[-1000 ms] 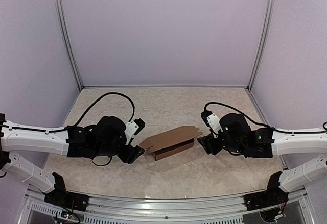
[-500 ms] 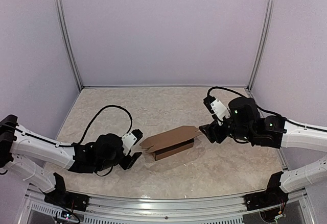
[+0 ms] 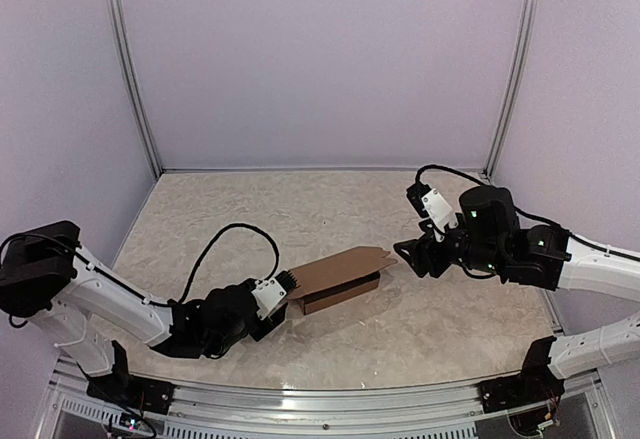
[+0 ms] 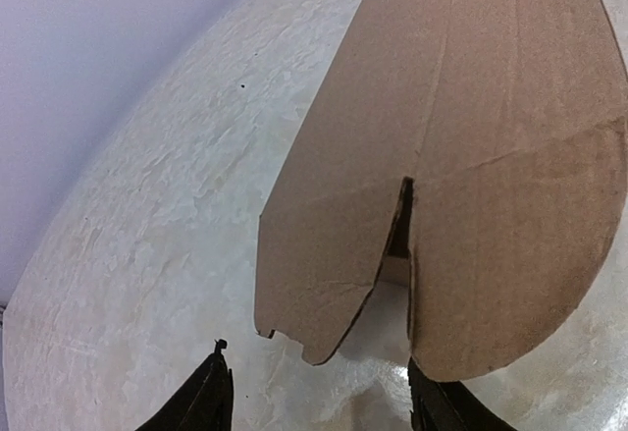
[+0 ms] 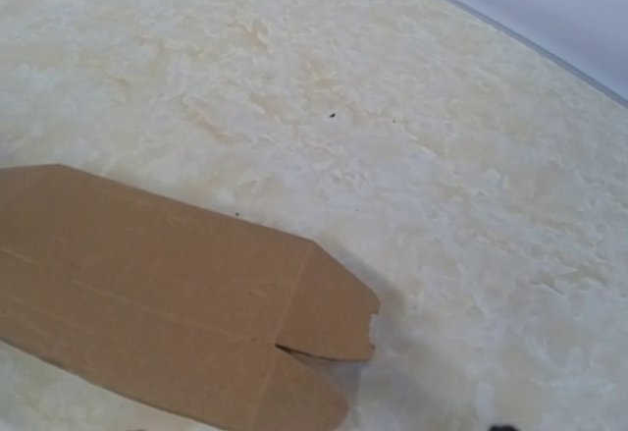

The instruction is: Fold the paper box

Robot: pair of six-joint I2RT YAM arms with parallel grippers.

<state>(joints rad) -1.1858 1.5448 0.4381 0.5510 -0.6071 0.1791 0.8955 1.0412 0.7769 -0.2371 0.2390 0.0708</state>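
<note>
The paper box [image 3: 335, 275] is brown cardboard, half formed, lying mid-table with its lid flaps spread at both ends. My left gripper [image 3: 284, 295] sits low at the box's left end. In the left wrist view it [image 4: 329, 406] is open, and two rounded flaps of the box [image 4: 442, 156] hang just ahead of it, the right flap's edge by the right fingertip [image 4: 442, 406]. My right gripper [image 3: 406, 252] hovers open just off the box's right end, holding nothing. The right wrist view looks down on that end of the box [image 5: 147, 294]; only a dark fingertip [image 5: 500, 428] shows.
The table top [image 3: 330, 209] is pale marble-patterned, enclosed by lilac walls with metal posts [image 3: 135, 79] at the back corners. A metal rail [image 3: 320, 404] runs along the near edge. A black cable [image 3: 235, 234] loops over my left arm.
My left arm has dropped low and pushed its gripper up to the box's left end, jaws narrowing a little. My right gripper has moved up. The box has not moved.
</note>
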